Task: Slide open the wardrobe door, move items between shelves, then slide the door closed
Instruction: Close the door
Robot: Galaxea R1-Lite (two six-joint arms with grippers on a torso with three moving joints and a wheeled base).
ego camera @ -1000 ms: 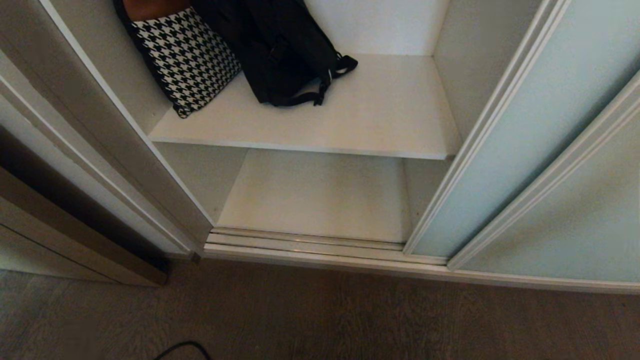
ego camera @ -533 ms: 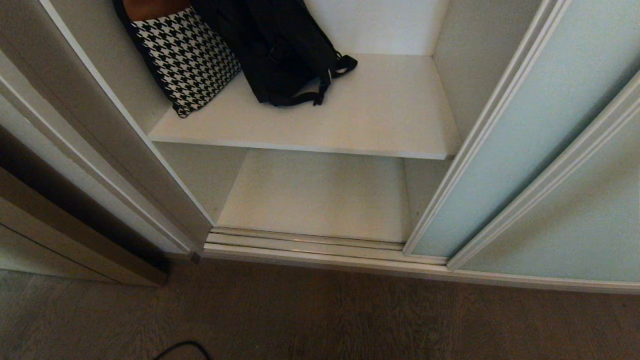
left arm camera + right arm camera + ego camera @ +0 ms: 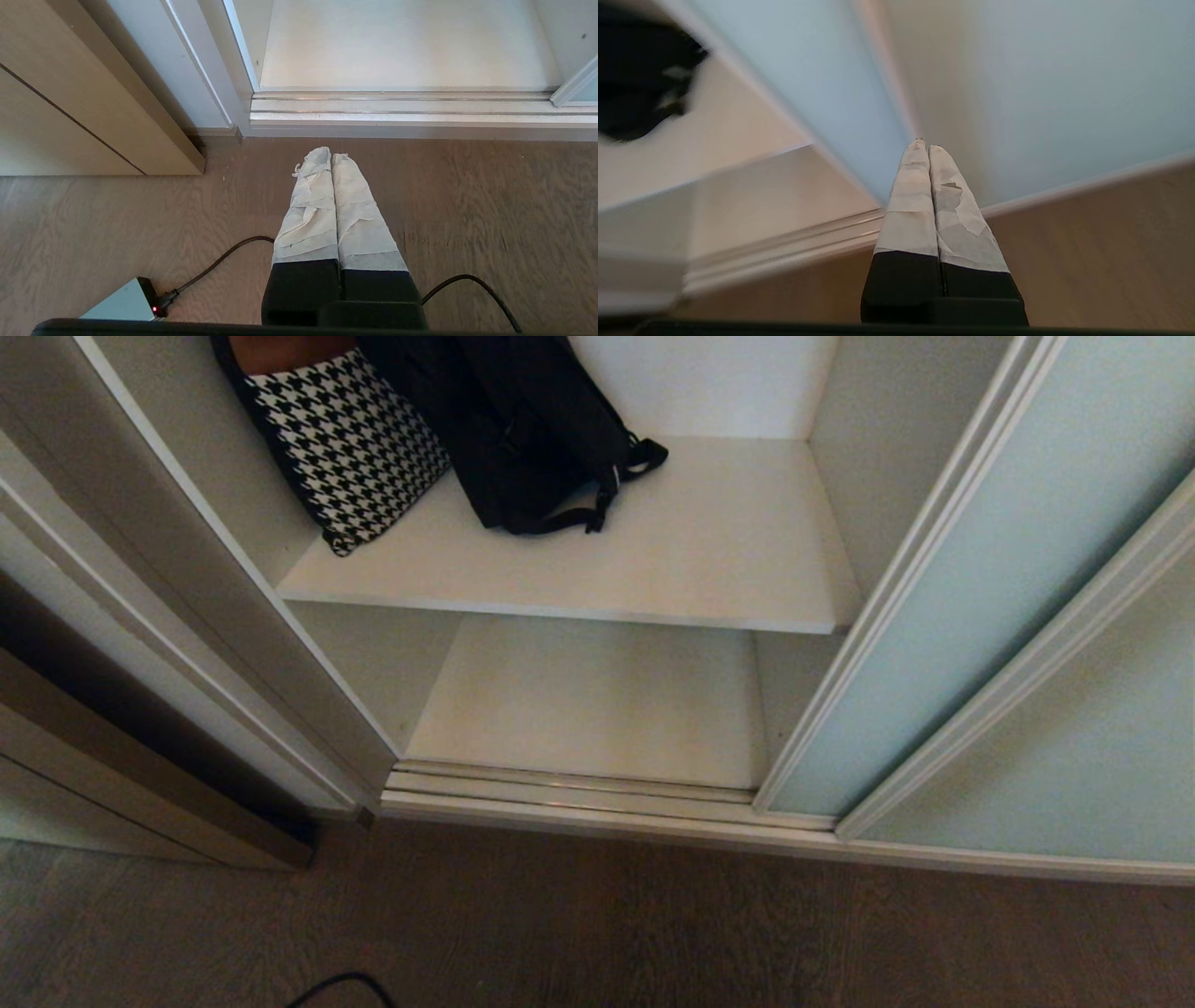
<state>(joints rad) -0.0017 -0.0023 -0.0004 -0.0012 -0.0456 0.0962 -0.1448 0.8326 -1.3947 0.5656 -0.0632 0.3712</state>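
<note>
Across the last second the head view held the same; nothing in the wardrobe shifted, and neither arm entered it. The sliding wardrobe door (image 3: 943, 616) already stood drawn aside to the right, leaving the compartment open; the black bag (image 3: 537, 429) lay slumped at the back of the upper shelf (image 3: 709, 560), touching a houndstooth bag (image 3: 350, 448) on its left, while the lower shelf (image 3: 597, 709) below held nothing visible.

The one sign of motion was in the right wrist view — blurred throughout, which suggested that arm was swinging; the right gripper (image 3: 927, 144) had its taped fingers pressed together, holding nothing, and pointed toward the door's frosted panel near the bottom track (image 3: 784, 242). The left gripper (image 3: 331, 156) hung over the wood floor (image 3: 467, 210) with fingers likewise shut and empty.

My judgement: the opening was done, and the right arm was starting toward the bag — its fingers would have to part first.
</note>
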